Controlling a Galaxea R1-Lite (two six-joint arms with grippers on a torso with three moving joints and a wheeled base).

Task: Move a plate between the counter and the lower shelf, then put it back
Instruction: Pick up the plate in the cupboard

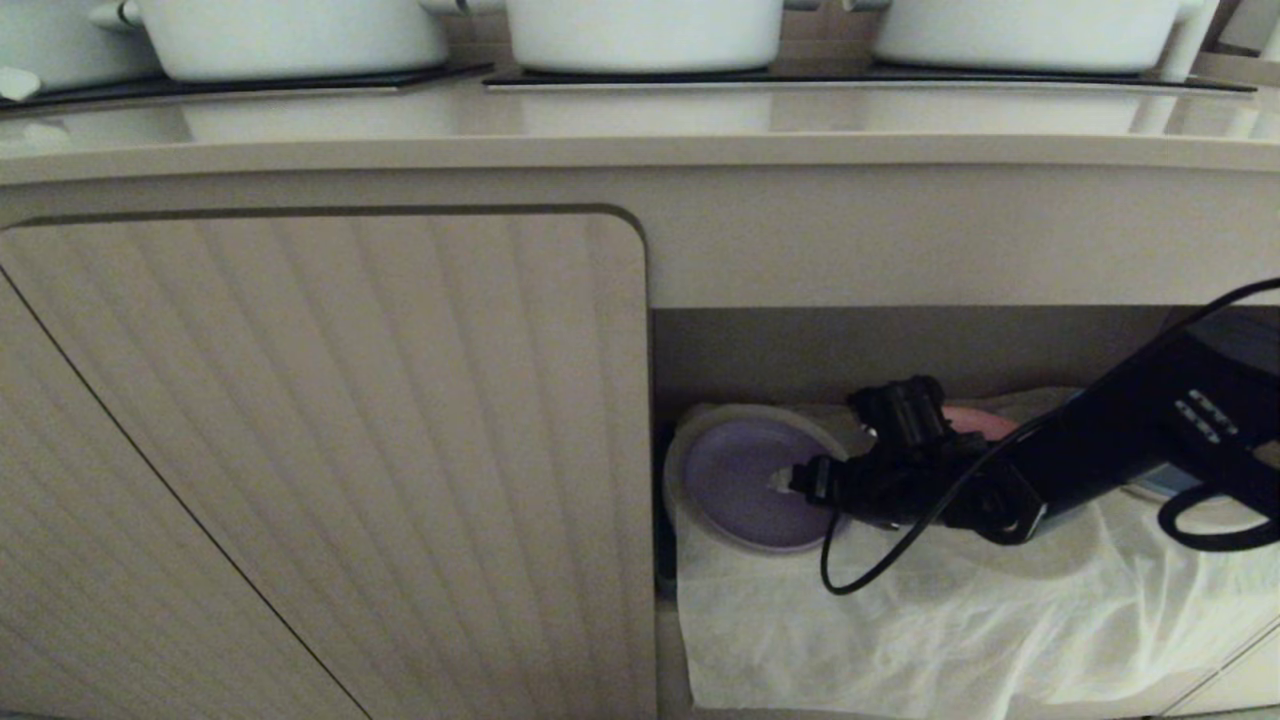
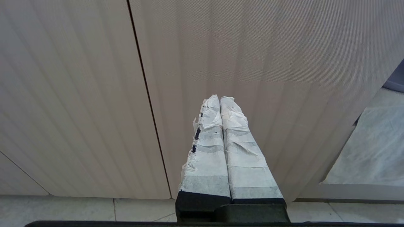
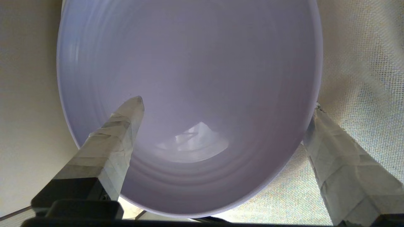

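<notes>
The pale lilac plate (image 1: 745, 480) lies at the left end of the lower shelf (image 1: 900, 340), with a white rim showing around it. My right gripper (image 1: 805, 478) reaches into the recess from the right and is open at the plate's right edge. In the right wrist view the plate (image 3: 195, 63) fills the frame. There the right gripper (image 3: 227, 104) straddles the rim, one taped finger (image 3: 120, 138) over the plate's inside and the other (image 3: 341, 164) outside it above the cloth. The counter (image 1: 640, 150) runs above. My left gripper (image 2: 220, 99) is shut, empty, facing a cupboard door.
White pots (image 1: 640, 30) stand on black hob panels along the counter. A wrinkly white cloth (image 1: 900, 620) lines the shelf and hangs over its front. A salmon-pink plate (image 1: 975, 420) lies behind the right wrist. A ribbed cupboard door (image 1: 330, 450) closes off the left side.
</notes>
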